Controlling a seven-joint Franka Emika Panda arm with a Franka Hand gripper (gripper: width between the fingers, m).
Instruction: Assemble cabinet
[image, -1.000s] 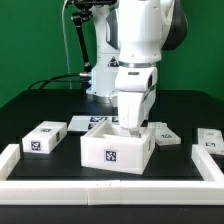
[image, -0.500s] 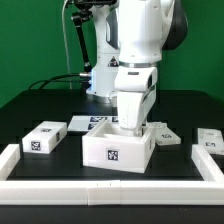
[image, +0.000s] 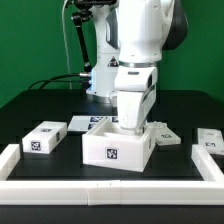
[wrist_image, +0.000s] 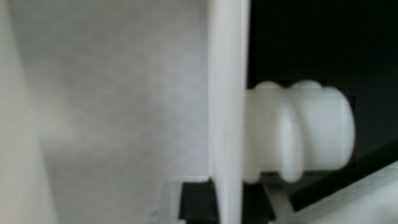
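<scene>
The white arm (image: 140, 40) stands tall, wrist pointing straight down, gripper (image: 131, 118) hanging vertical; its fingers are nearly closed.

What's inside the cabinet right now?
The gripper reaches down into the open top of the cabinet. The inner compartments are hidden behind the front wall and the arm, so whether anything else sits inside cannot be told.

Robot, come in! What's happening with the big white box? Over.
Gripper low at cabinet, jaws closed on its wall. Cabinet upright, front tag showing. Loose drawer blocks either side, nothing blocking.
</scene>
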